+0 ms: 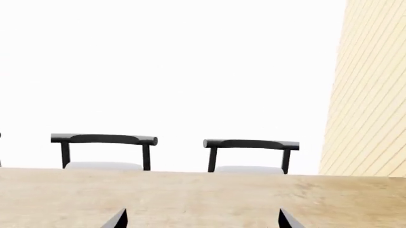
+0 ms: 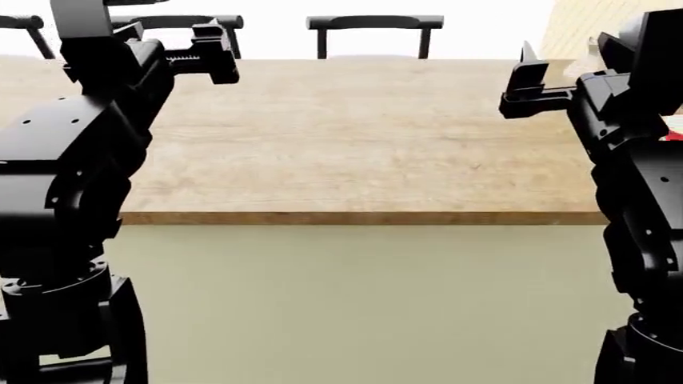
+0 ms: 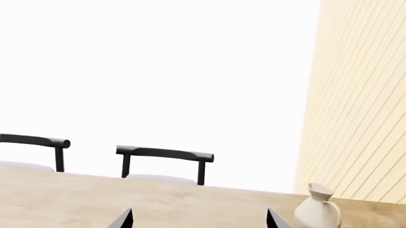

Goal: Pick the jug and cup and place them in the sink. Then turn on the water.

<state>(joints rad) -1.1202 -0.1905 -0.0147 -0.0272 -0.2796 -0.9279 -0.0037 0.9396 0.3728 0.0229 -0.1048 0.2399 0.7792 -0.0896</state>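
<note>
In the right wrist view the cream jug [image 3: 316,210] stands upright on the wooden table [image 3: 190,204], off to one side of my right gripper [image 3: 198,219] and a little beyond it. That gripper is open, with only bare table between its fingertips. My left gripper [image 1: 203,219] is open too, over bare table [image 1: 203,194]. From the head view both grippers, left [image 2: 217,53] and right [image 2: 520,80], hover above the tabletop. A red sliver [image 2: 671,136] beside the right arm may be the cup. The sink and the water are out of view.
Black chairs with pale seats [image 2: 373,22] [image 1: 104,139] [image 3: 165,153] line the table's far side. A beige slatted wall [image 3: 362,118] rises at the right end. The table's near edge [image 2: 363,217] runs in front of me, with a pale green cabinet front below it.
</note>
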